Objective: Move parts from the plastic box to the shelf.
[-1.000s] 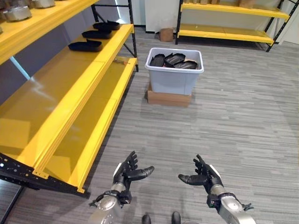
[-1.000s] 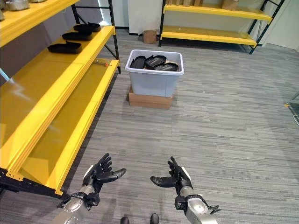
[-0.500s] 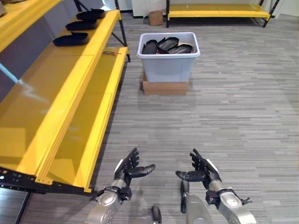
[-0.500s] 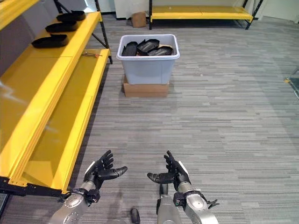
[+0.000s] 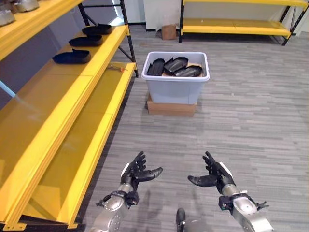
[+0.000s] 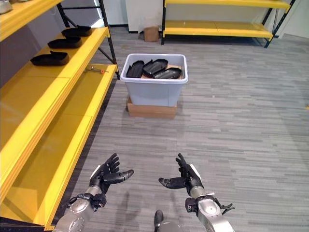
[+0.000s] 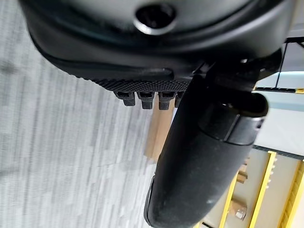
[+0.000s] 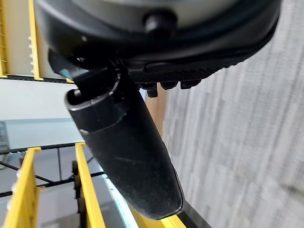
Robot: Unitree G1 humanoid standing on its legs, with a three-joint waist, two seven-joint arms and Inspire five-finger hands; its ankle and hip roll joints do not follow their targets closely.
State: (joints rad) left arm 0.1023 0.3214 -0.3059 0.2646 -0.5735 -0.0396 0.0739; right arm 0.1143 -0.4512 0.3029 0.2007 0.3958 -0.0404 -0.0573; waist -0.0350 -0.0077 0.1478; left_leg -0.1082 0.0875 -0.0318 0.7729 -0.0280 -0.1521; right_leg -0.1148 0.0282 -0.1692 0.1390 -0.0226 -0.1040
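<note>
A pale grey plastic box (image 5: 176, 84) stands on a flat cardboard box (image 5: 171, 106) on the floor ahead, holding several black moulded parts (image 5: 175, 65). On the middle level of the yellow shelf (image 5: 58, 106) at the left lie three black parts (image 5: 72, 57), near its far end. My left hand (image 5: 134, 172) and right hand (image 5: 215, 175) hover low in front of me, well short of the box, palms facing each other. Both are open and hold nothing. The left thumb (image 7: 199, 156) and the right thumb (image 8: 126, 152) stand straight in the wrist views.
A second yellow shelf (image 5: 236, 26) runs along the far wall, with a small cardboard box (image 5: 168, 32) on the floor beside it. Grey metal parts (image 5: 14, 8) sit on the left shelf's top level. Grey striped floor lies between me and the plastic box.
The whole picture has shifted, so the camera has moved; the box and shelf show from a slightly different angle. Both hands stay open, in much the same pose.
</note>
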